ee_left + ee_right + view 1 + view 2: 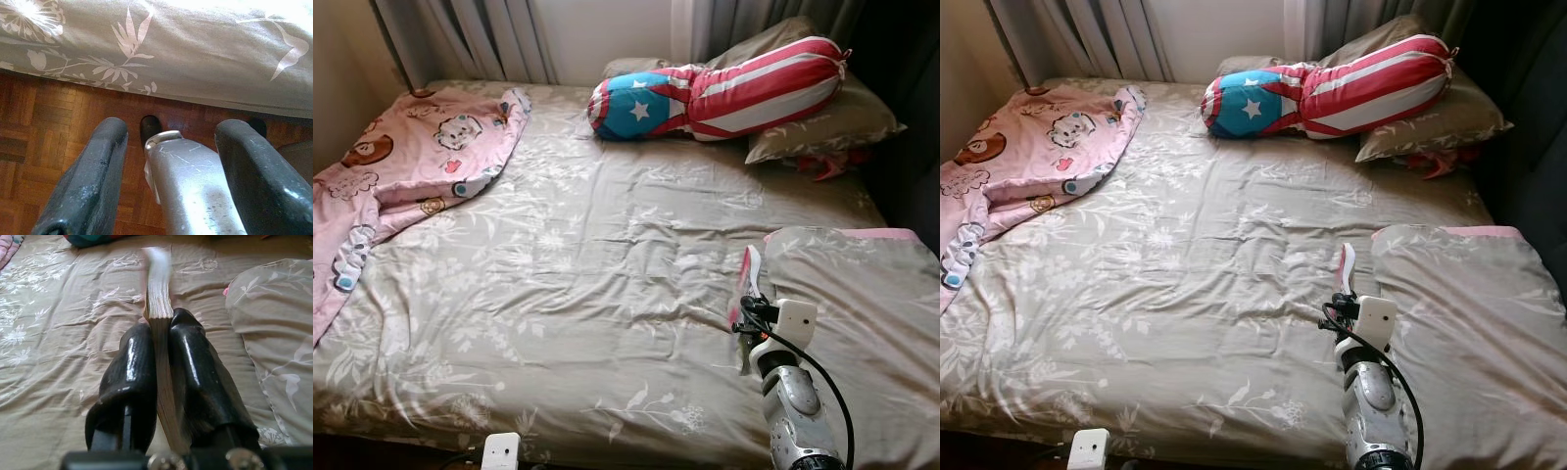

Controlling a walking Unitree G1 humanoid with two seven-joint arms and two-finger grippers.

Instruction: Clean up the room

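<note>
over the near right part of the bed (607, 294), the right pincer (164, 333) is clamped on a thin book (159, 308), held edge-up. both black fingers (132, 372) press flat against the book's sides, page edges showing between them and the top of the book sticking out past the fingertips. in the head views the book (749, 279) stands upright above the right arm's silver wrist, lifted off the sheet, pink and white cover facing left.

just right of that pincer lies a floral grey pillow (862, 294) with a pink trim along its far edge, flat on the bed and close beside the book. far ahead of the pincer, at the head of the bed, a red-white-striped bolster with a blue star end (724, 88) leans on another grey pillow (832, 122); something red (827, 164) pokes out under that pillow. far to the pincer's left, a pink cartoon-print blanket (401, 166) is bunched over the far left corner and hangs off the bed's left side. curtains (480, 34) hang behind the bed.

left pincer (166, 161) hangs low at the foot of the bed, fingers spread wide apart with nothing between them, pointing at the parquet floor (49, 127) below the sheet's overhanging edge.
</note>
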